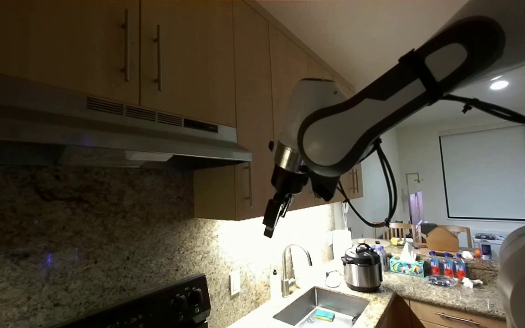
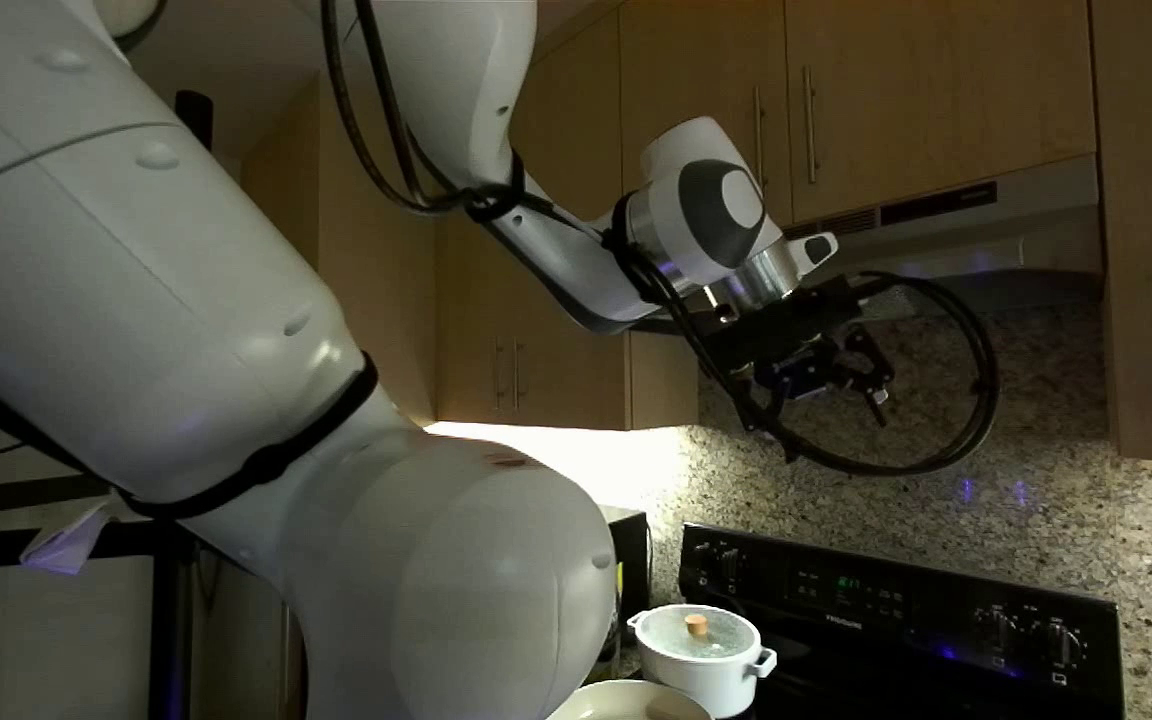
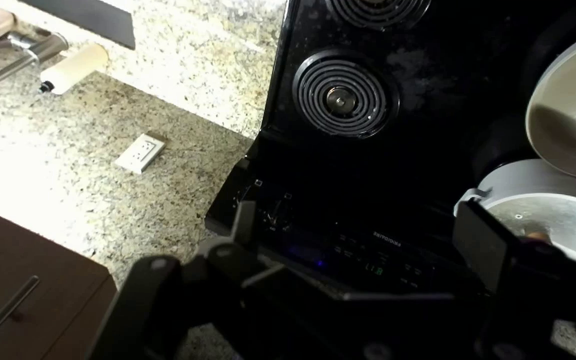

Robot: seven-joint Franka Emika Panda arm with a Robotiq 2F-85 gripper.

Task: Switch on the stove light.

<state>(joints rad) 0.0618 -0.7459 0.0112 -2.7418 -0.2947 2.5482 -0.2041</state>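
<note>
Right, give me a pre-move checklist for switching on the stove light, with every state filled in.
1. Hand open: ok; jaws wide apart, nothing between them.
2. Lamp off: ok; no glow shows under the hood.
3. Hand at the hood: not ok; it hangs apart from it, tipped downward.
4. Switch located: cannot tell; the hood's dark strip is too small to read.
5. Cable slack: ok; it hangs in a loop.

a speckled granite bench (image 1: 454, 295) carries a round steel-and-black cooker (image 1: 362, 272), a colourful tissue box (image 1: 407, 268) and blue-capped plastic bottles (image 1: 448, 266).
</note>
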